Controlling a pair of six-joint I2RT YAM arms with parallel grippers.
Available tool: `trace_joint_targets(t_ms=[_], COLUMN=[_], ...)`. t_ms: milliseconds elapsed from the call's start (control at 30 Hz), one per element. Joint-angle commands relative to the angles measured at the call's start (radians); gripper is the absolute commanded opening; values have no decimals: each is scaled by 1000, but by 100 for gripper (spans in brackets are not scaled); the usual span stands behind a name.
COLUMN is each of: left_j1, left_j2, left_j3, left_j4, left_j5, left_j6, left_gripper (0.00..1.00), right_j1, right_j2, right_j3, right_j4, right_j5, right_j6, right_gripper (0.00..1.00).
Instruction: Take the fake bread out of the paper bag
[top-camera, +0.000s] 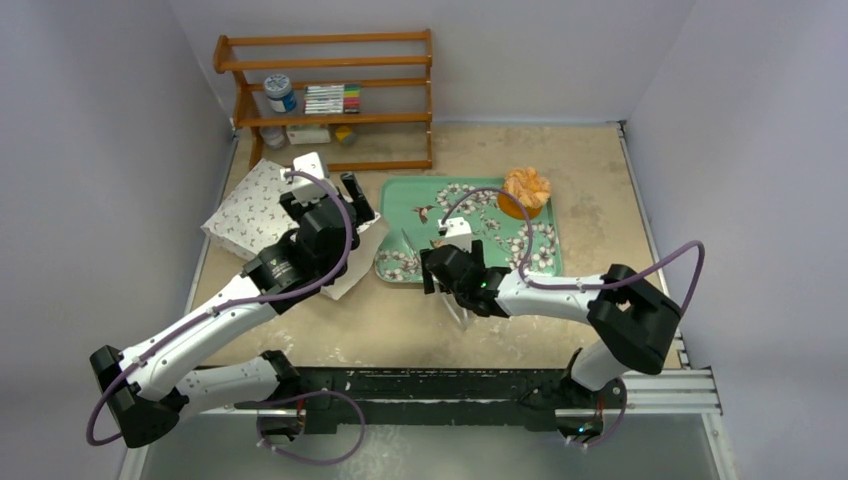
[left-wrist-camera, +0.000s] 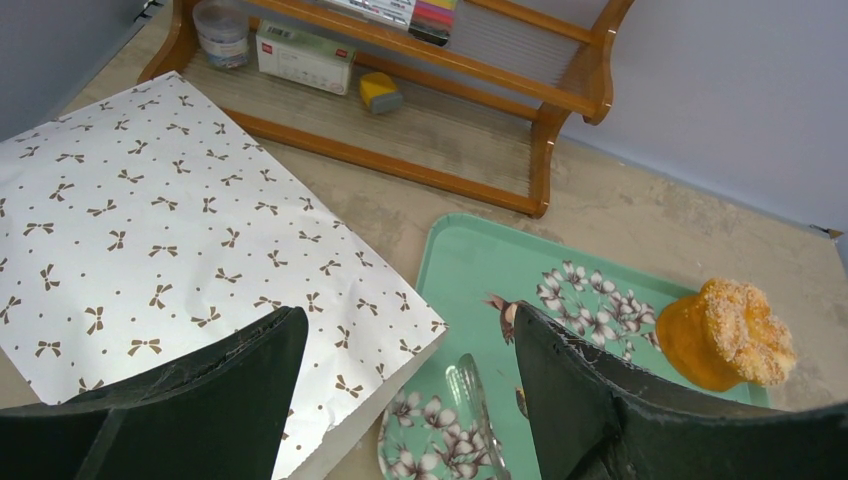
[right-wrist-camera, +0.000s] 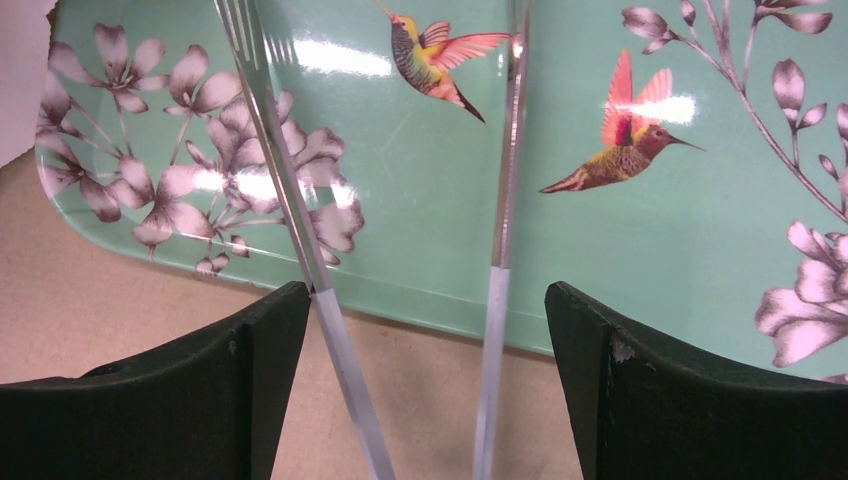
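Observation:
The paper bag (top-camera: 248, 208), white with small brown bows, lies flat at the left, and its inside is hidden. Its corner (left-wrist-camera: 170, 230) reaches the green floral tray (top-camera: 400, 195). One fake bread, an orange pastry with a pale ruffled top (top-camera: 526, 189) (left-wrist-camera: 728, 335), stands in the tray's far right corner. My left gripper (top-camera: 330, 200) (left-wrist-camera: 408, 315) hangs open over the bag's corner and the tray's left edge, holding nothing. My right gripper (top-camera: 448, 258) (right-wrist-camera: 425, 292) stands open at the tray's near edge, with the two arms of clear tongs (right-wrist-camera: 330, 320) running between its fingers.
The tongs' tips rest on the tray (right-wrist-camera: 620, 250) and one tip (left-wrist-camera: 470, 390) shows beside the bag. A wooden shelf (top-camera: 330, 100) (left-wrist-camera: 420, 140) with a jar, boxes and markers stands at the back left. Grey walls close in both sides.

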Motion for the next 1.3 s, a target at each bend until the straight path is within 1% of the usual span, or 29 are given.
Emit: trace_joint_targets(t_ms=[0,233,467,867,1167,1267], left_j1=[6,6,6,6,6,6], left_j2=[-2,-1,0,-8,-27,-30], left_j3=[4,-2,-2,-7,0,9], left_j4=[31,28,28,17,-6,-20], left_j5=[-18,-23,-26,-28,-58,-72], left_j6=[0,2,-1,-12,-13,-14], left_gripper=[75,75,75,75,75,75], right_j1=[6,6,5,6,6,6], right_j2=[11,46,58,65,11,-7], right_j3=[-2,3,-9,-29,-24,-21], right_j4=[43,39,58,71,58,52], right_j5=[14,1,-23,-41,-29,-20], right_j6=[26,23,19,25,11,9], right_gripper=[90,89,87,75,65,64])
